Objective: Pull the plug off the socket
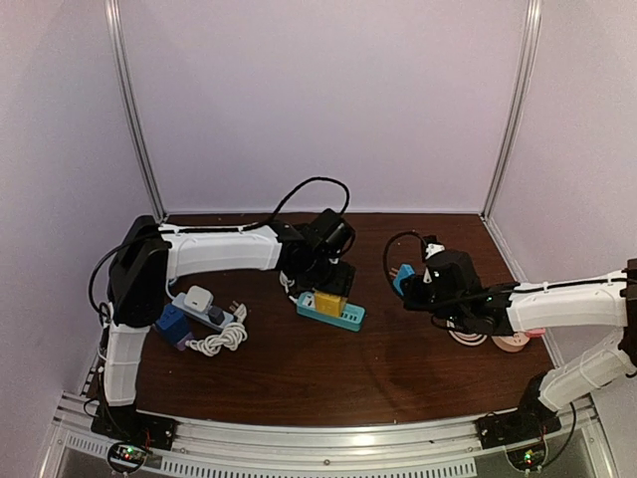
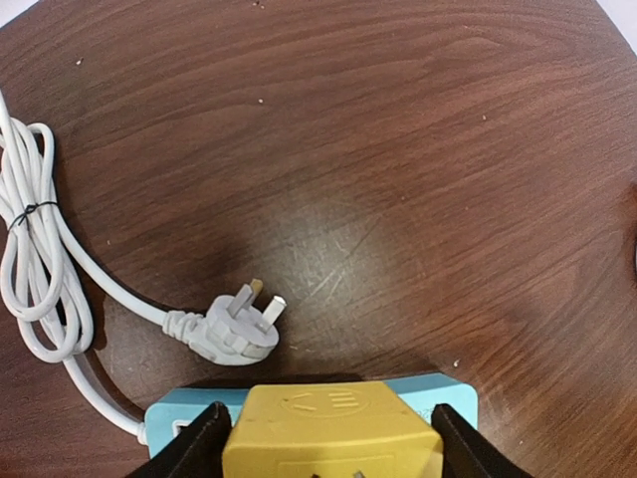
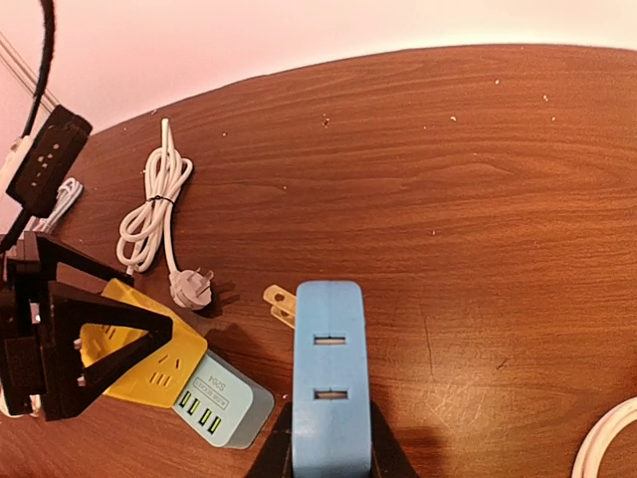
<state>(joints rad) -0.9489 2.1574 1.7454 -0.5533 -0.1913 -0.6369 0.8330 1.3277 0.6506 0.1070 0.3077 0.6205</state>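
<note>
Near the bench's (image 1: 348,373) left edge we see 1 white power strip (image 1: 204,311) with a coiled white cable (image 1: 224,341) just beside it, and the cable's loose white plug (image 2: 239,329) lies close to the white power strip. At mid-bench the left gripper (image 2: 328,448) stands fairly wide, its 2 fingers (image 2: 204,443) opening on both sides of the yellow plug (image 2: 333,423), which sits on the teal socket strip. Toward the right edge the right gripper (image 3: 328,453) is narrow, clamping a blue adapter (image 3: 328,368) whose brass prong shows at its side.
</note>
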